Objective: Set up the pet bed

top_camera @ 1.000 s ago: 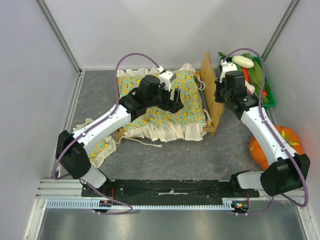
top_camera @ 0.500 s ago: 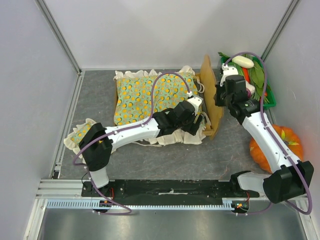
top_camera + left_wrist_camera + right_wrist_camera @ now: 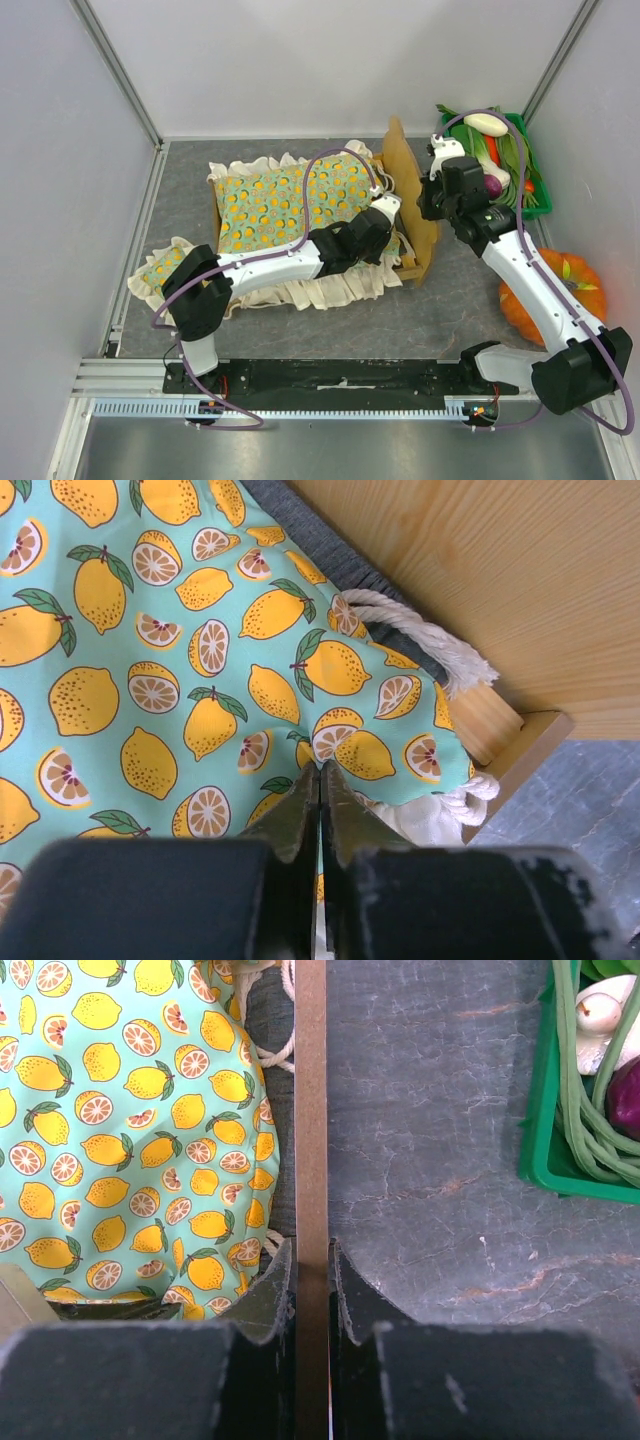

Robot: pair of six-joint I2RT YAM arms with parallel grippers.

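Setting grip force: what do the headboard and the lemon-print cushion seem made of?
Headboard: pale wood, likely unvarnished; fine straight grain, matte. Cushion: soft woven cloth, probably cotton; matte print, gathered cream frill.

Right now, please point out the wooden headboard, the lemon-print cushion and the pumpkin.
wooden headboard [image 3: 311, 1110], right wrist view, on its thin top edge
lemon-print cushion [image 3: 265, 200], top external view, on its middle
pumpkin [image 3: 516, 306], top external view, on its orange left side

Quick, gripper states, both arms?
Left gripper: closed, tips at the cushion; a pinch cannot be told.
Right gripper: closed on the pet bed's headboard.
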